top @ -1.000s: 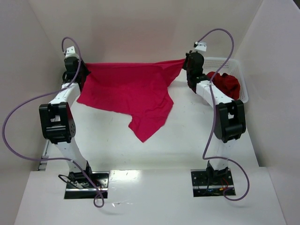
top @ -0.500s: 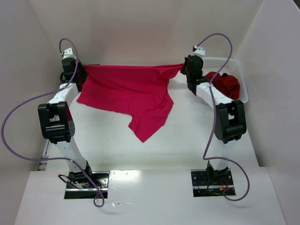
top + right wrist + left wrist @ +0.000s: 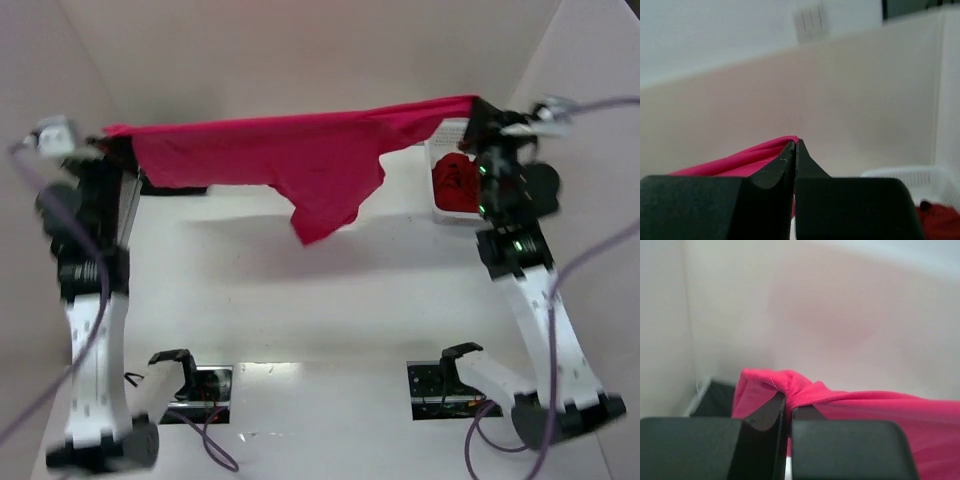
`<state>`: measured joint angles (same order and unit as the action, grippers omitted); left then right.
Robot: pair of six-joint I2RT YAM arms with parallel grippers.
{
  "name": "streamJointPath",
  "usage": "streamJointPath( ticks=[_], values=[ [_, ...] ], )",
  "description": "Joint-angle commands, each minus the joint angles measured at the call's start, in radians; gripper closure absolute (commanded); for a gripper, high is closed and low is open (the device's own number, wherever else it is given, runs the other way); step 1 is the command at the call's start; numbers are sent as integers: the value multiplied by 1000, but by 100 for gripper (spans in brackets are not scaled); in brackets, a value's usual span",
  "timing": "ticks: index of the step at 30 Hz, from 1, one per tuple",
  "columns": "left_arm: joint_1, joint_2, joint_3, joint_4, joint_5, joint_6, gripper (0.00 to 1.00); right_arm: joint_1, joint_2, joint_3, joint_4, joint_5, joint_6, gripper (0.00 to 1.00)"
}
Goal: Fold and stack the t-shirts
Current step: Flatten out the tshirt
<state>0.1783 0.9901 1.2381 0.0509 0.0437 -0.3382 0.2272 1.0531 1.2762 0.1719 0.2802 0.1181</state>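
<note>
A crimson-pink t-shirt point(image 3: 290, 155) hangs stretched in the air between my two grippers, high above the table, with a corner drooping at the middle. My left gripper point(image 3: 115, 135) is shut on its left end; the left wrist view shows the cloth point(image 3: 805, 392) bunched between the fingers. My right gripper point(image 3: 477, 105) is shut on its right end; the right wrist view shows a cloth edge point(image 3: 747, 157) pinched at the fingertips. A darker red shirt point(image 3: 458, 180) lies in the white basket point(image 3: 445, 130). A black shirt is partly in view at the back left.
The white basket stands at the back right against the wall and also shows in the right wrist view point(image 3: 905, 175). A dark object point(image 3: 165, 185) lies at the back left by the wall. White walls close in at the back and both sides.
Both arms have risen sharply and spread apart, lifting the crimson-pink shirt off the table so it hangs taut in the air. Both grippers stay shut on it.
</note>
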Motion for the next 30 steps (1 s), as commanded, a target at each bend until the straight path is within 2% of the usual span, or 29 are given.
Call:
streamJointPath(
  ticks=[1,3,4,5,7,9,14,17,20,24,27,30],
  values=[
    [12,-355,-94,-104,-99,1,100,-9,-218,-67,-55,53,-11,100],
    [12,-492,-94,-202,-108,-24,100,0,-348,-99,-89,41,17,100],
    [12,-493,-94,-235,-108,-24,100,0,-385,-100,-107,40,17,100],
    [12,-560,-94,-265,-123,-39,100,0,-416,-100,-150,40,17,100],
    [3,-611,-75,-400,-157,-61,100,0,-475,-113,-219,100,8,100],
    [3,-611,-86,-440,-148,-61,100,0,-485,-136,-293,129,8,100],
    [3,-530,-167,-390,-125,-103,100,0,-441,-193,-317,160,40,100],
    [3,-452,-325,-272,-139,-128,100,0,-372,-299,-296,169,75,100],
    [3,-378,-371,-223,-139,-128,100,0,-323,-365,-272,169,112,100],
    [3,-265,-381,-178,-148,-95,100,0,-230,-420,-232,159,152,100],
    [3,-127,-371,-148,-139,-72,100,0,-155,-420,-219,159,152,100],
    [3,-53,-371,-94,-130,-61,100,0,-107,-420,-169,183,152,100]
  ],
)
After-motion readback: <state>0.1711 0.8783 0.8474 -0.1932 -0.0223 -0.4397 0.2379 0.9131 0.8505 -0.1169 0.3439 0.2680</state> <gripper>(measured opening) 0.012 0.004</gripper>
